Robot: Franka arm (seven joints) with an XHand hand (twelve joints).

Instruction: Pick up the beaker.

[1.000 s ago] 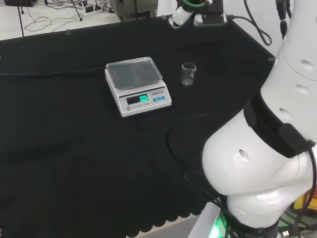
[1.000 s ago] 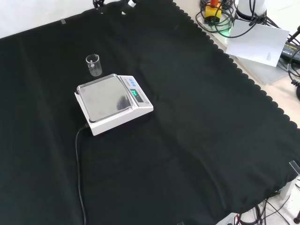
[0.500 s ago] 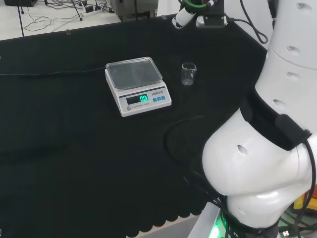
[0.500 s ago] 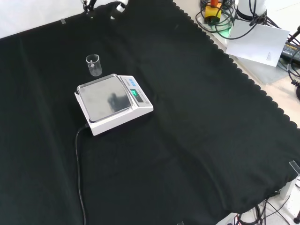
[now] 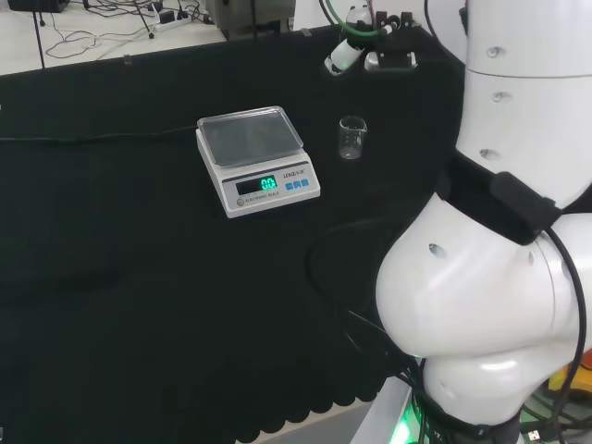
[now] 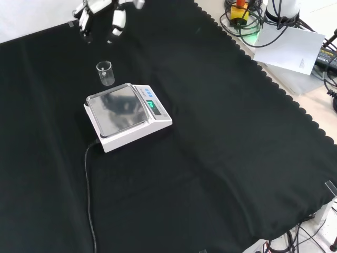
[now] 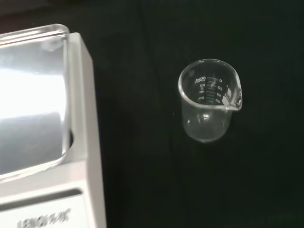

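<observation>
A small clear glass beaker (image 5: 351, 138) stands upright and empty on the black cloth, just right of a white scale in the head view. In the front view the beaker (image 6: 105, 73) stands behind the scale, and the hand (image 6: 100, 13) hangs above and behind it, apart from it, with its fingers straight and spread, pointing down. In the head view the hand (image 5: 356, 46) is past the beaker, near the cloth's far edge. The wrist view looks down into the beaker (image 7: 209, 101), which holds nothing.
A white scale (image 5: 258, 160) with a metal pan and a lit green display sits beside the beaker; its pan (image 7: 28, 95) is close to the beaker in the wrist view. Its cable (image 6: 88, 195) runs toward the front. The arm's white links (image 5: 490, 277) stand at the right.
The hand has come down into the front view from the top edge, toward the beaker. The arm's links have swung left in the head view. Beaker and scale have not moved.
</observation>
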